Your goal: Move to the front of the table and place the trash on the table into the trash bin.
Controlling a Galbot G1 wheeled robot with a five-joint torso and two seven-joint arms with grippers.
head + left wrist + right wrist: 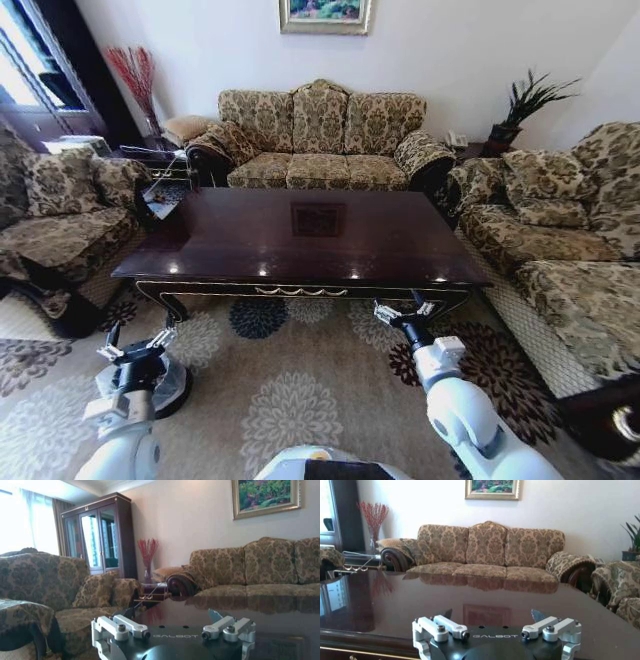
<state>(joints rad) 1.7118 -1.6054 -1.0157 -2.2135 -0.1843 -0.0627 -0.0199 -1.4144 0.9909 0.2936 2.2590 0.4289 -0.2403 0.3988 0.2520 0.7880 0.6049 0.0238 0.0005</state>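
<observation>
A: We're sitting in front of the worktop [300, 240], front apron facing us. Left gripper [137, 352] is hanging low over the carpet off the front left corner, jaws spread, holding nothing.

B: Right gripper [402, 312] is hovering just before the front edge, right of centre, jaws also spread and empty.

A: We're seeing no trash on the top, just glossy wood and the painting's reflection [318, 219]. Can make out a bin below the left gripper.

B: We're judging the approach step as nearly done. To do it well: staying square to the apron, centred, both arms short of the edge.

A: The worktop's long axis is running left to right across us, toward the side sofas.
</observation>
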